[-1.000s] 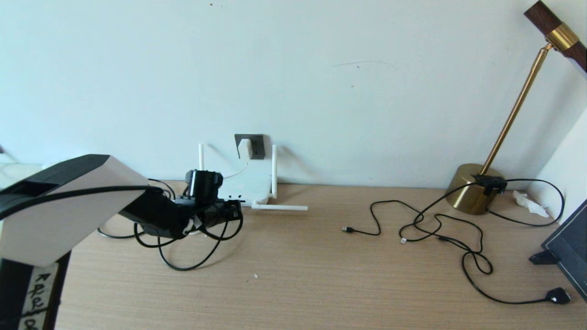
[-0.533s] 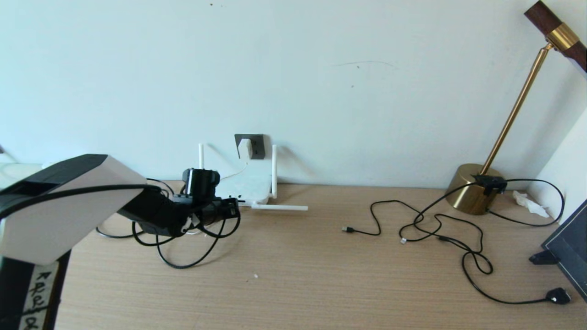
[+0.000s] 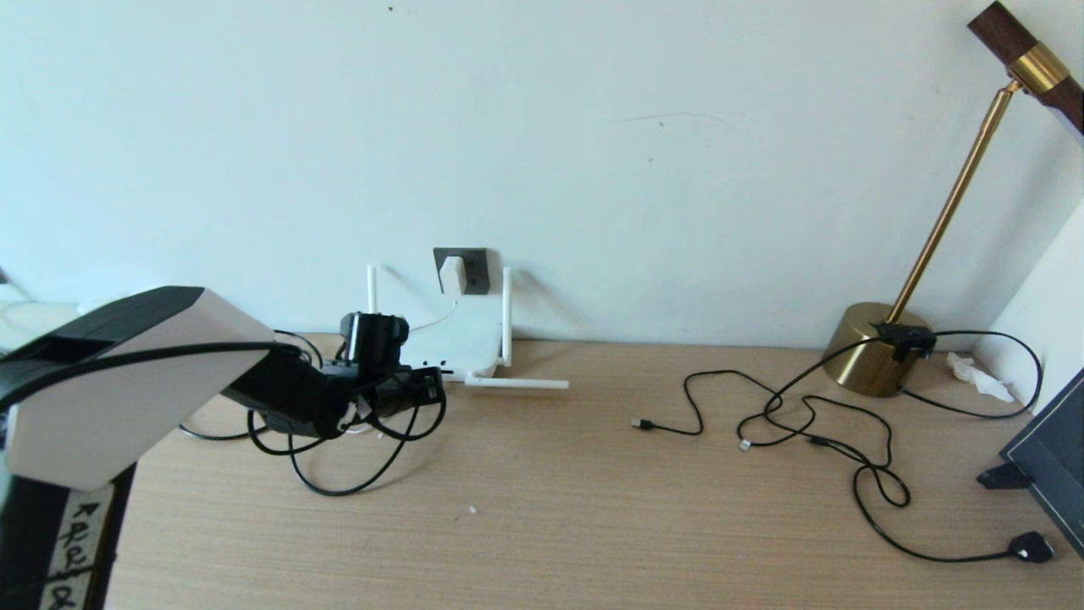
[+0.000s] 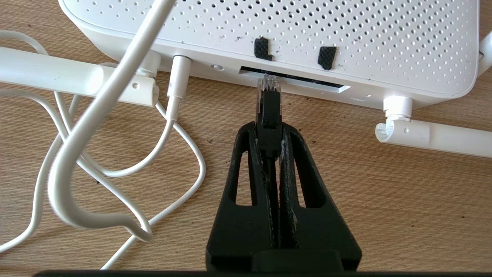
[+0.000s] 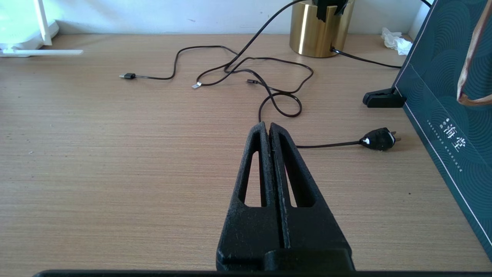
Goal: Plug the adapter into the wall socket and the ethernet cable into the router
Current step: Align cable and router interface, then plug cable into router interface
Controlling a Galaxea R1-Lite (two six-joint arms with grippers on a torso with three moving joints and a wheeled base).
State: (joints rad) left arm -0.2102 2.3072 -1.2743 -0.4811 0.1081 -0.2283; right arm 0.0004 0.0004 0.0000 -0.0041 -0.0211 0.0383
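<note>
The white router [image 3: 461,346] lies against the wall, and the left wrist view shows its perforated shell [image 4: 346,38]. Above it, the white adapter [image 3: 451,274] sits in the dark grey wall socket [image 3: 471,269]. My left gripper [image 4: 269,129] is shut on the black plug of the ethernet cable [image 4: 270,115]. The plug's clear tip reaches the router's dark port slot [image 4: 307,80]; how far in it sits I cannot tell. In the head view this gripper [image 3: 434,388] is just left of the router, with the black cable looped below [image 3: 339,490]. My right gripper [image 5: 267,127] is shut on nothing over bare desk.
Loops of white cord [image 4: 115,169] lie beside the router, and one antenna [image 3: 517,384] rests flat on the desk. Thin black cables [image 3: 804,424] spread to the right, ending in a black plug [image 3: 1031,547]. A brass lamp base [image 3: 872,360] and a dark green box [image 5: 449,96] stand at far right.
My left gripper, still holding the ethernet plug, has stayed in about the same place, beside the router. The black cable loop looks the same. Nothing else moved either.
</note>
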